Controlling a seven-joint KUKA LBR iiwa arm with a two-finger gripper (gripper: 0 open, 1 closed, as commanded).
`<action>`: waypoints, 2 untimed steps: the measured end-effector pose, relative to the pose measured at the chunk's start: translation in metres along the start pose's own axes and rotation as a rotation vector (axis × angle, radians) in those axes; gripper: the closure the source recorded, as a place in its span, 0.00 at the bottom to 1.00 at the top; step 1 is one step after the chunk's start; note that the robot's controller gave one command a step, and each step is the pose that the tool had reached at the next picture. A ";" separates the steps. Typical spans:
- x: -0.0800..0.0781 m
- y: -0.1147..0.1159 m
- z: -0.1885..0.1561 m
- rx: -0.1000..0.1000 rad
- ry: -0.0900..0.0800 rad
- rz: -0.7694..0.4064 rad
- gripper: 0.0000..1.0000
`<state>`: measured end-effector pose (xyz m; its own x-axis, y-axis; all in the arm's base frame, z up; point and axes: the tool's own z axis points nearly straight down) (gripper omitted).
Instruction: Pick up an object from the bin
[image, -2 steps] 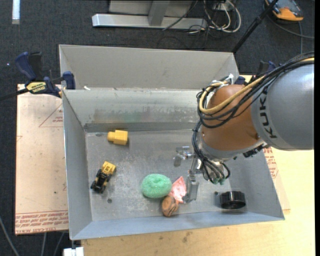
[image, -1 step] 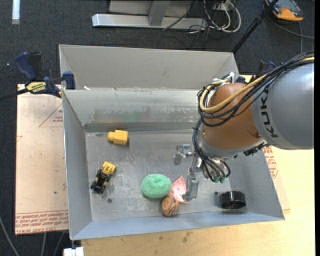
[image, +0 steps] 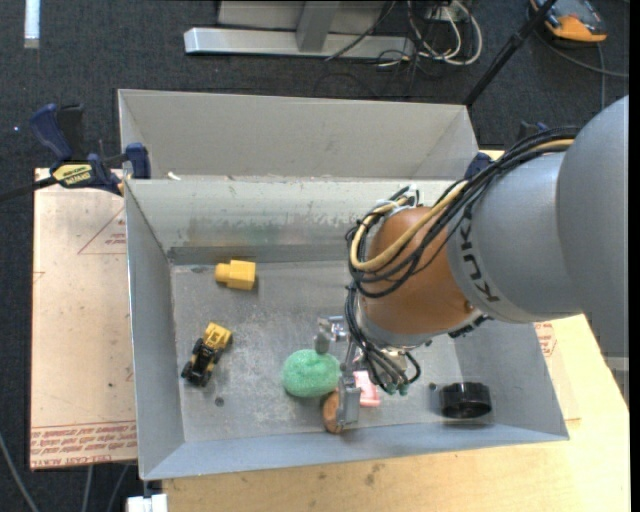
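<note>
My gripper (image: 339, 368) hangs under the orange wrist cover, low over the front middle of the bin, and it looks open. One finger (image: 327, 332) stands behind a green spongy lump (image: 306, 374) and the other finger (image: 349, 398) stands in front of it, at the lump's right edge. A small pink thing (image: 369, 393) lies just right of the front finger. A small brown thing (image: 331, 414) lies at that finger's tip by the front wall. Nothing shows held between the fingers.
A yellow block (image: 236, 273) lies at the back left of the floor. A yellow and black toy loader (image: 205, 353) sits at the left. A black round cap (image: 465, 400) rests at the front right. The arm covers the right middle of the bin.
</note>
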<state>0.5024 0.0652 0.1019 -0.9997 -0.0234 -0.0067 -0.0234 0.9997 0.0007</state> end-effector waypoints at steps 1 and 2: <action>-0.003 0.016 0.024 0.000 0.005 -0.067 1.00; -0.006 0.014 0.012 0.000 0.005 -0.086 1.00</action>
<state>0.5077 0.0790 0.0903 -0.9940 -0.1095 -0.0016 -0.1095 0.9940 0.0007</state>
